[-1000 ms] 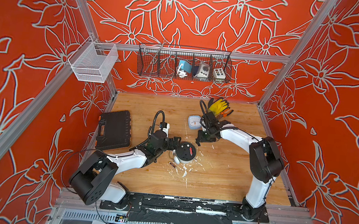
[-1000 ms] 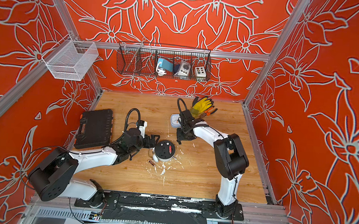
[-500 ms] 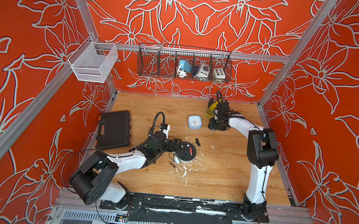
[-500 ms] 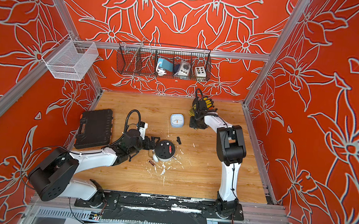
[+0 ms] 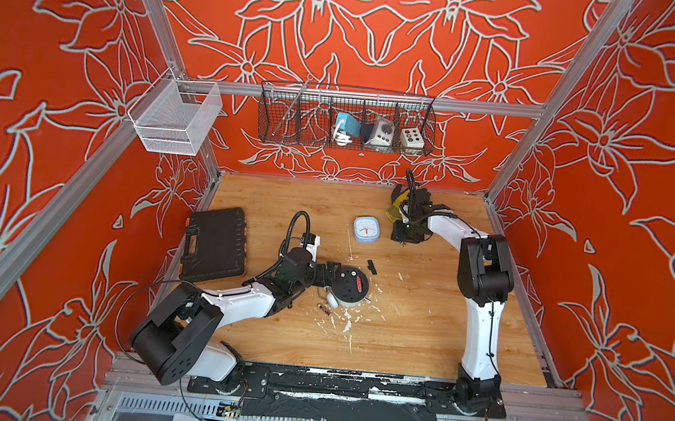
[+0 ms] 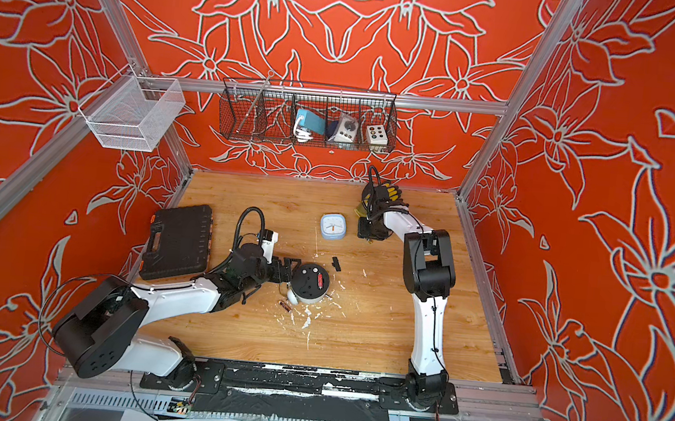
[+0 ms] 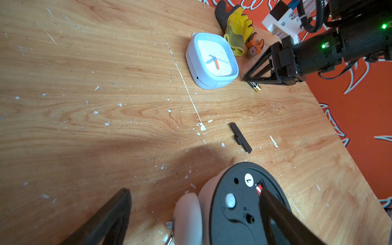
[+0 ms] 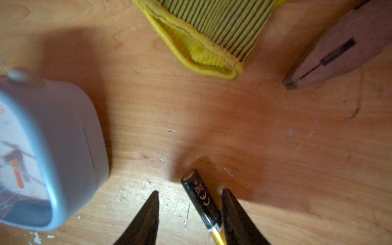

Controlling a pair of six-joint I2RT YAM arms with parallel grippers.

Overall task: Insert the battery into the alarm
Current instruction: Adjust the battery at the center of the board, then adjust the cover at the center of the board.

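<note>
Wood-grain surface, orange walls: the left gripper has its fingers spread at the round alarm, lying back up with a red cell in its bay. Rightward, the right gripper, fingers spread astride the black battery beside the square clock, should centre, then pinch mid-body. Counted: two clocks, three cells counting a loose cell, one detached cover.

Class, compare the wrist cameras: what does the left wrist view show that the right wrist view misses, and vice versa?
Left wrist only: the round black-backed alarm clock and the loose black plastic strip. Right wrist only: the CE mark on the black-and-gold cylindrical battery. Both: that battery, the pale blue square clock, the yellow knit glove.
</note>
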